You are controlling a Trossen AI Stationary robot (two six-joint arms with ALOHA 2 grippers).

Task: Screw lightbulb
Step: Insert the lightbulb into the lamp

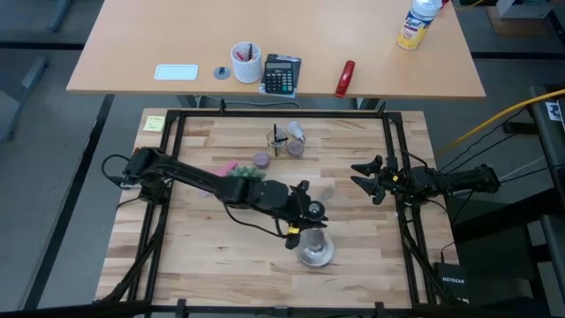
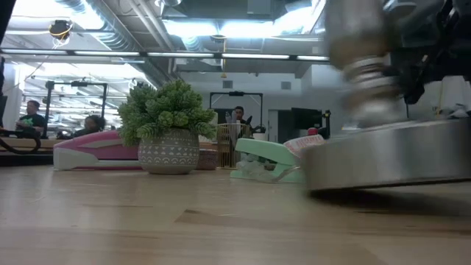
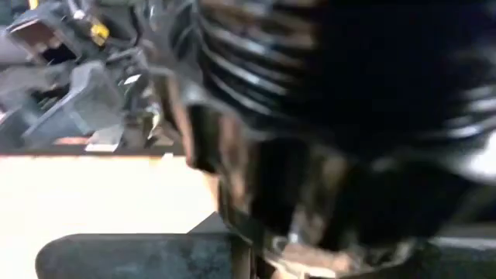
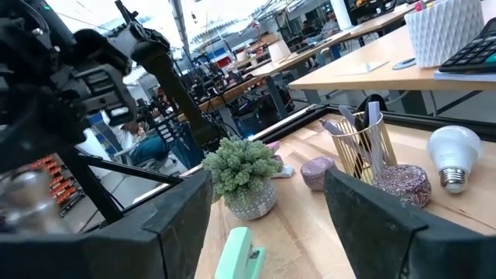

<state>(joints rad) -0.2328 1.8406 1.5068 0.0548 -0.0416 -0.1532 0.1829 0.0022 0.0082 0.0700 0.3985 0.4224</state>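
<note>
lightbulb (image 4: 454, 157) lies far across the table from the closed left tool (image 1: 305, 231), nearer the open right tool (image 1: 364, 177).

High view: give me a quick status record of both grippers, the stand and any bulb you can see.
left gripper: at the top of the stand, near middle of the table; grip hidden
right gripper: open, empty, waiting at the right side
stand: tilted, its silver round base tipped up off the table
socket: covered by the left arm, contents cannot be told
white lightbulb: far side, beside the gold pen holder, untouched
</note>
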